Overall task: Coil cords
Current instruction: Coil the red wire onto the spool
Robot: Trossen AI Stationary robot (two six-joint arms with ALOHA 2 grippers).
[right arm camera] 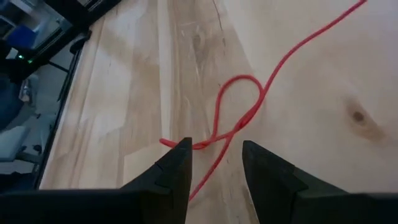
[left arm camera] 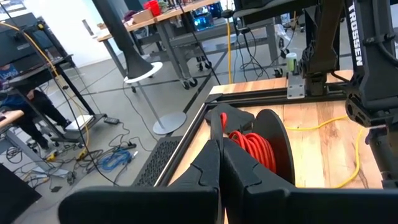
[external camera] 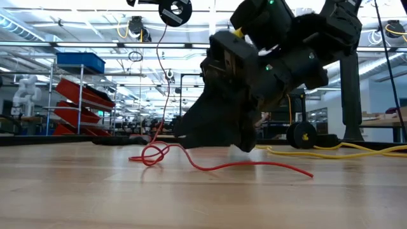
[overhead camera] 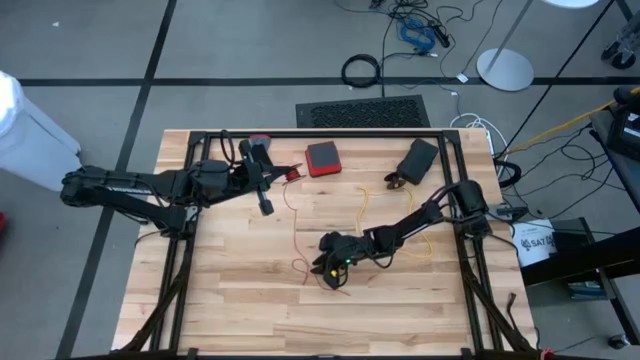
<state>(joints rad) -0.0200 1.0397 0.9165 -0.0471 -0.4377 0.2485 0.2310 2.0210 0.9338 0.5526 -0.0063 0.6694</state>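
Entry: thin red cord point(right arm camera: 249, 112), mostly loose and looped mid-table, partly wound on black spool point(left arm camera: 267, 143); right gripper point(right arm camera: 214, 163) apart over the loop, left gripper point(left arm camera: 219, 163) closed, holding the spool (coiling barely begun).

"TROSSEN" runs in white down the dark arm point(left arm camera: 367, 56) at the upper right of the left wrist view; nothing else is legible
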